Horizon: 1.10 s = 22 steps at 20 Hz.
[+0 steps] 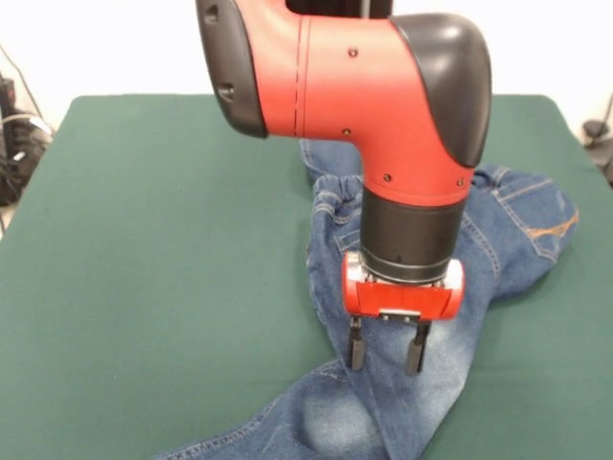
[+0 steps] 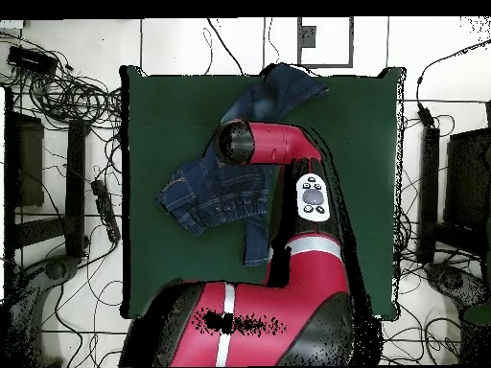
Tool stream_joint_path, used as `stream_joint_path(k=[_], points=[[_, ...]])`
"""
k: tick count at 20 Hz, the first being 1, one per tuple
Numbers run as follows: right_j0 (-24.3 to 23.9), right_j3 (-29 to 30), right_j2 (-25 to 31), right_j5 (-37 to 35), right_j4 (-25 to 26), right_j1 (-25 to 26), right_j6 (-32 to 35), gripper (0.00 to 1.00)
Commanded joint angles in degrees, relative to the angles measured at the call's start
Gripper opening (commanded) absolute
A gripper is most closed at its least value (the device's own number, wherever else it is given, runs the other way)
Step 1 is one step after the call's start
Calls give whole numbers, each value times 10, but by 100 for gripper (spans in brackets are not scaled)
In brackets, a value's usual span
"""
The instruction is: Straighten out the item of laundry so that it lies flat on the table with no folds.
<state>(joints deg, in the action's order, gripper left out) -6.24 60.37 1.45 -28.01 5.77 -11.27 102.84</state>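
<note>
A pair of blue jeans point(image 1: 421, 393) lies crumpled on the dark green table point(image 1: 163, 249), right of centre in the front view. The waist is bunched at the upper right and one leg runs down to the lower left edge. My gripper point(image 1: 386, 357) hangs straight down just above the jeans' middle, its two black fingers point(image 1: 356, 350) apart with nothing between them. In the overhead view the jeans point(image 2: 216, 192) spread from the table's middle left up to its top edge point(image 2: 288, 84), and the arm point(image 2: 268, 144) covers the gripper.
Cables and black equipment point(image 2: 58, 96) lie on the floor around the table. The arm's red and black body point(image 2: 249, 321) covers the table's bottom edge in the overhead view. Bare green cloth point(image 1: 124, 316) fills the left half in the front view.
</note>
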Motion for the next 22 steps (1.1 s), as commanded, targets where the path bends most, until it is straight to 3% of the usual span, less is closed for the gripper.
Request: stream_joint_path(k=[1,7,8,22], points=[[18,54,10,17,-41,16,155,100],[23,54,3,38,-54,23,152,100],[26,54,-3,42,-57,23,152,0],[45,88,-19,63,-65,3,174,0]])
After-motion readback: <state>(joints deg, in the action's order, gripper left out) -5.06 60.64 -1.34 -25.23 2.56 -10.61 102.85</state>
